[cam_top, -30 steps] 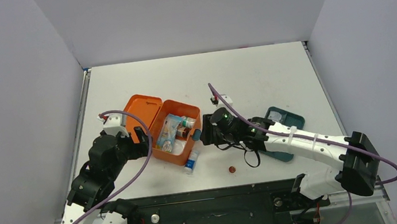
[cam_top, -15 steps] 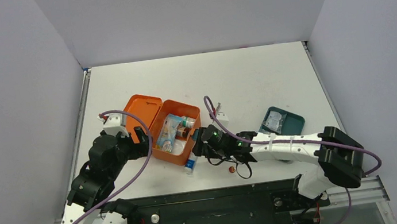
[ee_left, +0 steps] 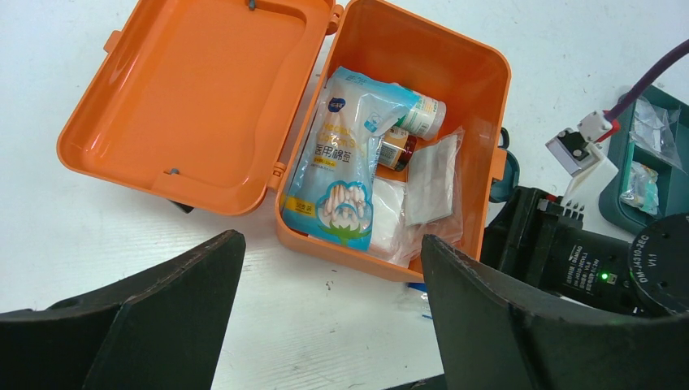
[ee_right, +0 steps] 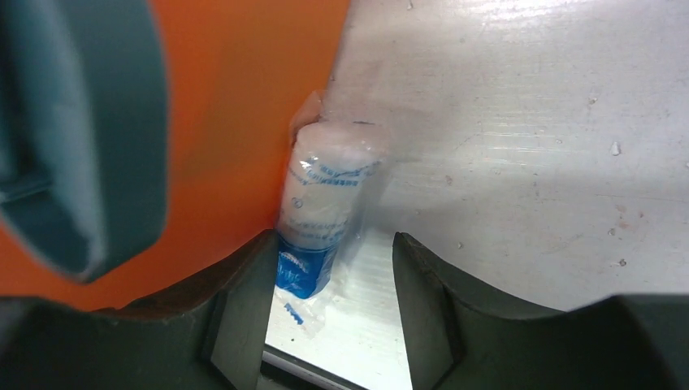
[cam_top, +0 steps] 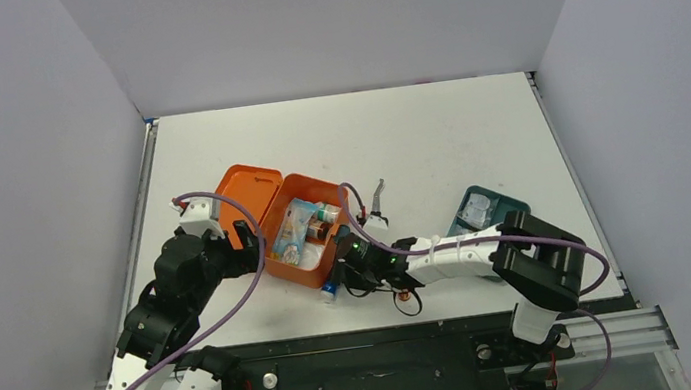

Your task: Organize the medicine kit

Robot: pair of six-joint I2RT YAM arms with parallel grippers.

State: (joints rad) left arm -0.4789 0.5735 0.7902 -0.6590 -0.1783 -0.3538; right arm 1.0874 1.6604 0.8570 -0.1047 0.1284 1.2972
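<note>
The right gripper (cam_top: 343, 281) has been swung down to the 5 o'clock corner of the open medicine kit (cam_top: 296, 270), which is set at the table's 8 o'clock. A wrapped packet (ee_right: 329, 191) there is now straddled by its released fingers; the left gripper (ee_left: 331, 244) is likewise held spread. Pickup is judged next.

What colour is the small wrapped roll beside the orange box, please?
The roll is white with a blue end; right wrist view.

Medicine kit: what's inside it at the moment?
The medicine kit holds a blue-and-white pouch, a white bottle, a brown bottle and clear packets. Whatever lies under them is covered.
</note>
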